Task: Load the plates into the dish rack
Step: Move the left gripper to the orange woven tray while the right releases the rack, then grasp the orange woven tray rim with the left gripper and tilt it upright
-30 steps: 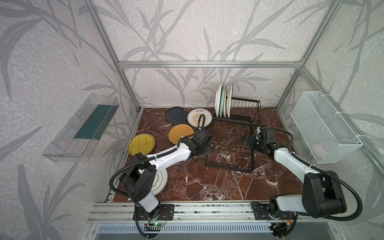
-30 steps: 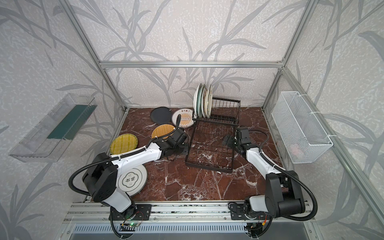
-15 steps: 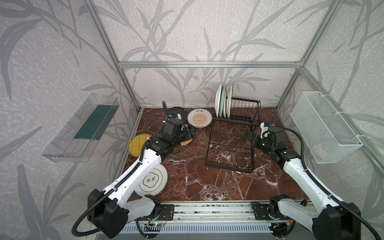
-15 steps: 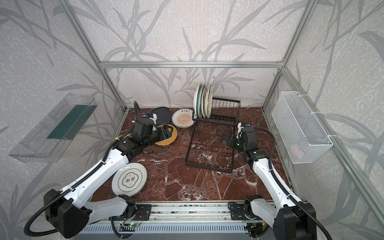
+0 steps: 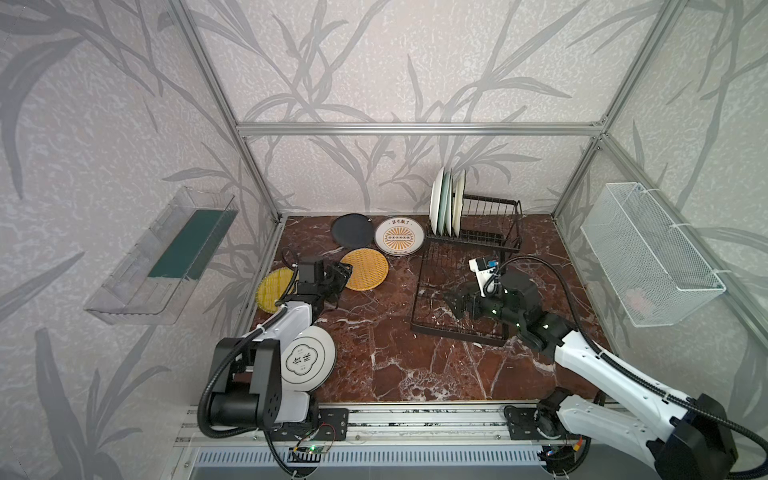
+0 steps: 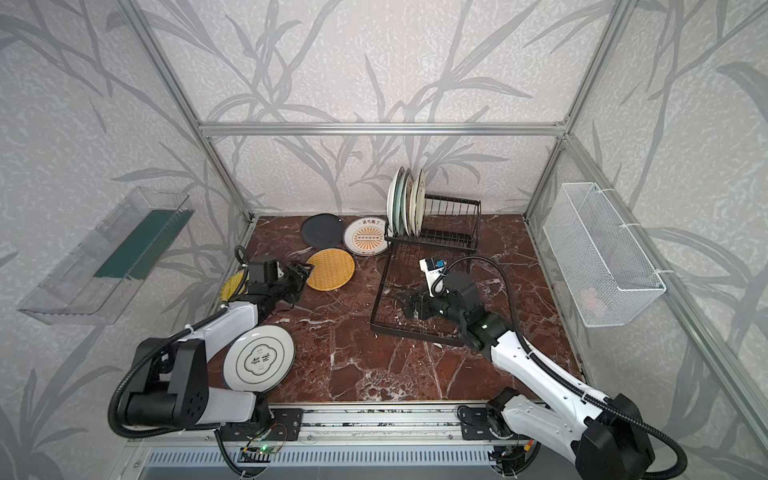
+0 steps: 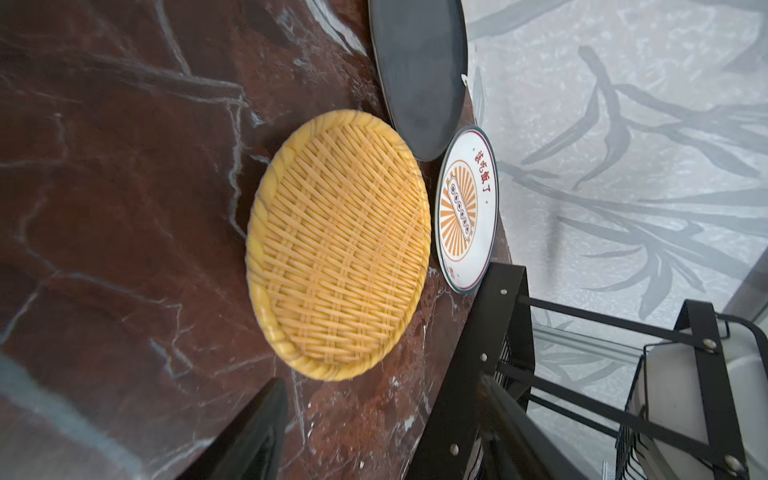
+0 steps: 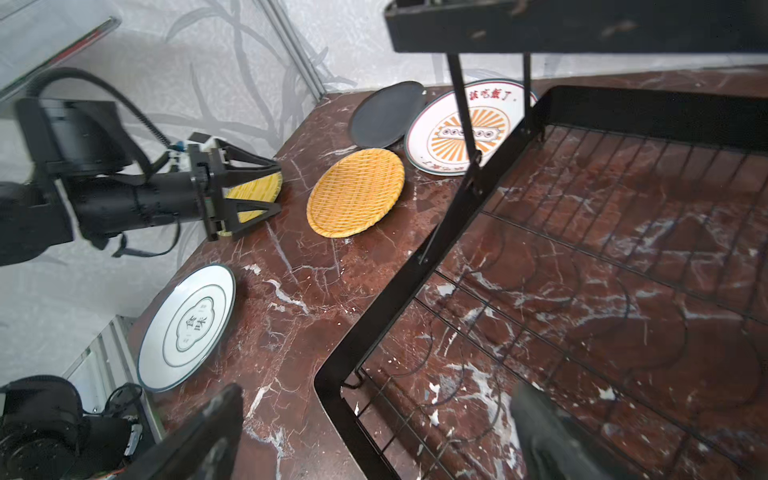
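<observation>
black wire dish rack (image 5: 419, 291) sits at the back right of the red-brown marble bench (image 5: 374, 324), flat grid tray in front, raised slotted section behind. four plates (image 5: 446, 208) stand upright in its leftmost slots. five more lie flat on the bench left of the rack: a matte black plate (image 5: 351, 230) right beside an orange-sunburst plate (image 5: 399, 237), an orange woven plate (image 5: 365, 269) just in front of them, a yellow woven plate (image 5: 268, 291) partly under the left arm (image 5: 286, 324), and a white dark-rimmed plate (image 5: 309, 361) at the front, its edge hidden by that arm. left fingers (image 7: 262, 436) are apart and empty, between the two woven plates, pointing at the orange one. right fingers (image 8: 208, 440), spread wide and empty, hover over the flat tray, with the right arm (image 5: 582, 357) crossing its front corner. a white mesh basket (image 5: 648, 253) hangs on the right wall, a clear plastic bin (image 5: 166, 257) on the left.
</observation>
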You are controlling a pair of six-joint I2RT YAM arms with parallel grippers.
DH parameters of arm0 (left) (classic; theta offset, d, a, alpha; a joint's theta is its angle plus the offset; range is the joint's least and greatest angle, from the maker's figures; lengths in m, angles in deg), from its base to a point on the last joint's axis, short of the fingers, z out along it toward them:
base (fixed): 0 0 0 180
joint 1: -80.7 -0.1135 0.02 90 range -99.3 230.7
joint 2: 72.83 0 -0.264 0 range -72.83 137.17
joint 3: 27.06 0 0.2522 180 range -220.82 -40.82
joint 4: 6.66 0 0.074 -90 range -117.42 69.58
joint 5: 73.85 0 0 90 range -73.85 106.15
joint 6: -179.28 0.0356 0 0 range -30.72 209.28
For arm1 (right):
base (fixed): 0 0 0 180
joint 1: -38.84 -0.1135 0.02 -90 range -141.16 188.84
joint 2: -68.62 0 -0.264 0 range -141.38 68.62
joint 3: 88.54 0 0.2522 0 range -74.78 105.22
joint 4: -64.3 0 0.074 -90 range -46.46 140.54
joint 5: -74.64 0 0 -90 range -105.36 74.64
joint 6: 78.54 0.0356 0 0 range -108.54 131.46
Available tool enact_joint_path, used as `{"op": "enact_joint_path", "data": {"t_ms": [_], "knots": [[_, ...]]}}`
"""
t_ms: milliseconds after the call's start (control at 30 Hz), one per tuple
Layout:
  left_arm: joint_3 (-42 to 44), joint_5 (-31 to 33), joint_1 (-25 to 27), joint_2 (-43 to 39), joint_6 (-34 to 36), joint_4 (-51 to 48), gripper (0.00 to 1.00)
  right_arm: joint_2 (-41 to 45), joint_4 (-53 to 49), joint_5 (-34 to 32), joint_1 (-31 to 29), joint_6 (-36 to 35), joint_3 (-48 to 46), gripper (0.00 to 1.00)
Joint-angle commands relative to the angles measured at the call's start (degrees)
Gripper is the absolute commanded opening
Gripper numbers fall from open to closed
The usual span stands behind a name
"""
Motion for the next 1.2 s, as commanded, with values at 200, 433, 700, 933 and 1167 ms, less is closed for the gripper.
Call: {"op": "enact_joint_path", "data": {"t_ms": [200, 433, 700, 933, 1167], "knots": [[1.41, -3.16, -0.80, 14.39, -8.20, 22.96, 0.61, -3.11, 9.07, 3.09, -4.70, -7.83, -0.70, 0.99], [3.41, -3.07, -0.82, 15.50, -7.75, 24.83, 0.58, -4.42, 10.37, 2.54, -5.82, -6.79, -1.19, 0.99], [2.95, 1.74, -0.77, 2.83, -0.08, 5.09, 0.63, -5.95, 11.42, 2.23, -6.04, -5.16, -1.31, 0.99], [6.16, 0.63, -1.06, 2.29, -4.12, 6.27, 0.60, -6.48, 11.76, 1.64, -6.33, -5.19, -1.16, 0.99], [4.48, -0.44, -1.05, 8.64, -5.77, 10.19, 0.56, -5.37, 9.96, 0.84, -6.70, -6.15, -0.77, 0.99]]}}
